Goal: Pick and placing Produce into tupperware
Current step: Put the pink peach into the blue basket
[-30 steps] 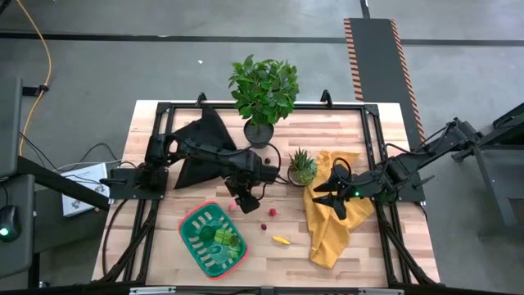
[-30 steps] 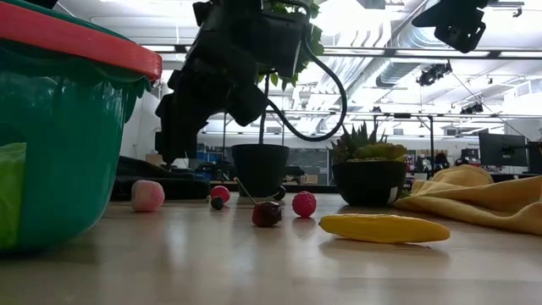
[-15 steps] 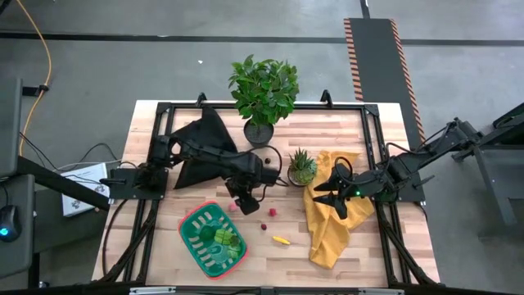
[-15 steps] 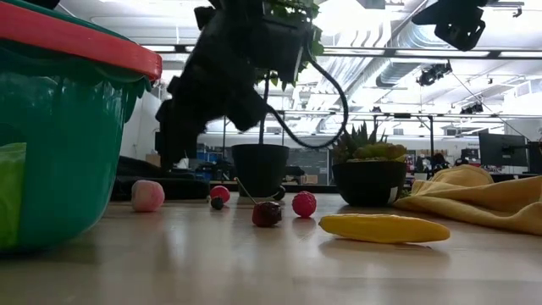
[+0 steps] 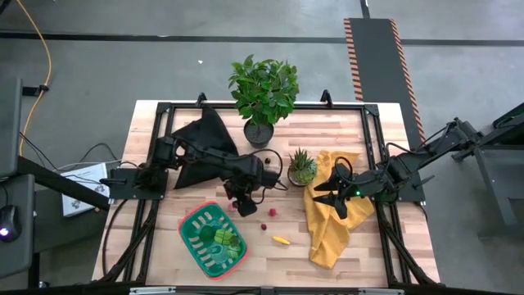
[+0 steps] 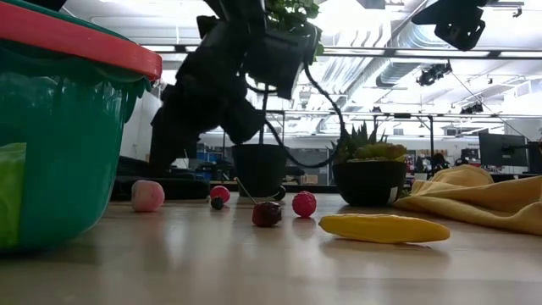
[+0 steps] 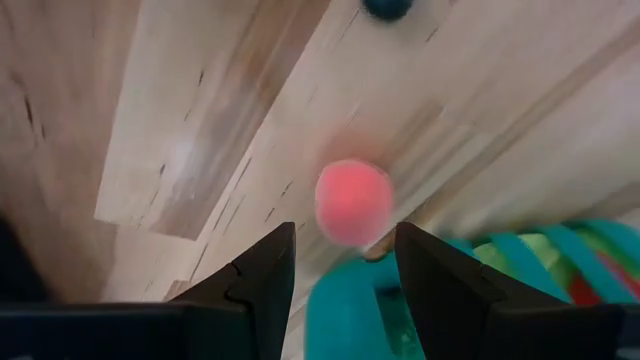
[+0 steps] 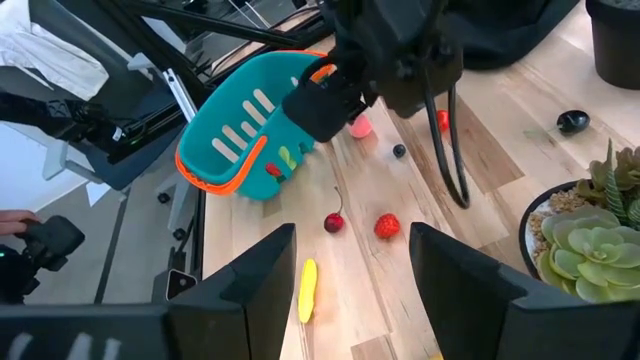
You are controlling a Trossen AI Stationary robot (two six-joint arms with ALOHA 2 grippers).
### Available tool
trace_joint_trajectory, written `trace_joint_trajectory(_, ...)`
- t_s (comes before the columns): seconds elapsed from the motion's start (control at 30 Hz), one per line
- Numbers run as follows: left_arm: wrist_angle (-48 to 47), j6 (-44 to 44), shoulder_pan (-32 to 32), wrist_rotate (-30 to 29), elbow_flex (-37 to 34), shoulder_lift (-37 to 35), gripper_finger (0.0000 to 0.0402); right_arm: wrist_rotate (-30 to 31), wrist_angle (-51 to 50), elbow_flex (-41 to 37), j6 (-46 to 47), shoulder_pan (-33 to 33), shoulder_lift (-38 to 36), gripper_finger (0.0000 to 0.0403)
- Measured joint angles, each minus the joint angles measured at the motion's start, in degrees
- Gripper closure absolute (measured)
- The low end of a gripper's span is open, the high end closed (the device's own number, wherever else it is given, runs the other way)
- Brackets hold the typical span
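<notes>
Left gripper [image 5: 236,202] has dropped lower over the last second and slid toward the tupperware [image 5: 196,239], so I read this as lining up on the pink produce piece [image 7: 353,203]. That piece sits on the counter [image 5: 368,254] just beside the tupperware rim, framed between my jaws, which stand part open and empty. Green produce [image 5: 223,238] already lies inside. Still out on the counter: cherry [image 6: 267,213], red berry [image 6: 304,203], yellow piece [image 6: 384,227]. Farther off, right gripper [image 5: 321,193] hovers over the yellow cloth [image 5: 332,233], jaws part open, empty.
</notes>
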Motion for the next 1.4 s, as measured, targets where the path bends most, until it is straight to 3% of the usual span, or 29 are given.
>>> trace_joint_trajectory(0.5,0.9,0.5,-0.3,0.2,0.0,-0.1,0.0234,0.4,0.0,0.0,-0.2,0.0,0.0,0.0215)
trace_joint_trajectory(0.87,1.5,-0.5,-0.3,-0.2,0.0,-0.1,0.0162,0.4,0.0,0.0,-0.6,0.0,0.0,0.0215)
trace_joint_trajectory(1.4,2.6,-0.2,-0.3,0.6,-3.3,-0.1,0.0158,0.4,0.0,0.0,-1.0,0.0,0.0,0.0215)
